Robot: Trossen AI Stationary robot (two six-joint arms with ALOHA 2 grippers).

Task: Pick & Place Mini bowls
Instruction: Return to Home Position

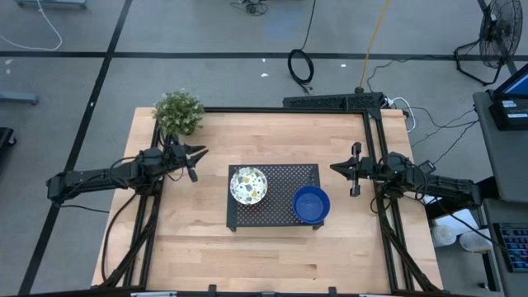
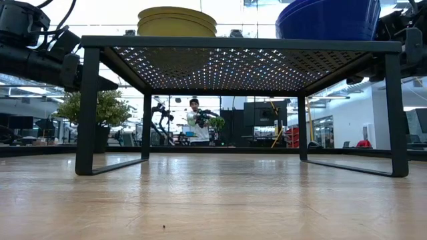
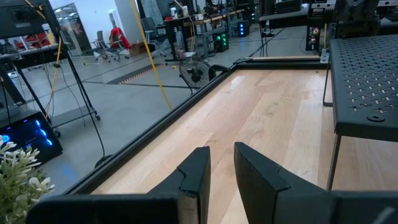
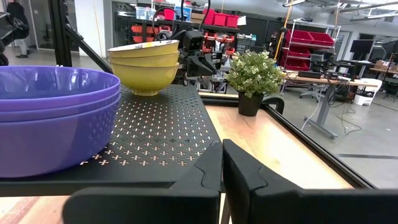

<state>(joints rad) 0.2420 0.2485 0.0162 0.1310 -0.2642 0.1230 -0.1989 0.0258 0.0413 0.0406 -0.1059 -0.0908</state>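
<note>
While both arms hang empty over the pale wooden surface (image 1: 247, 256), the left claw (image 1: 200, 153) shows a narrow gap and the right claw (image 1: 334, 167) is pressed together. Between them on the black perforated metal shelf (image 1: 285, 175), three nested speckled white bowls (image 1: 248, 185) sit nearer the left claw and three nested smooth blue bowls (image 1: 310, 203) nearer the right.
</note>
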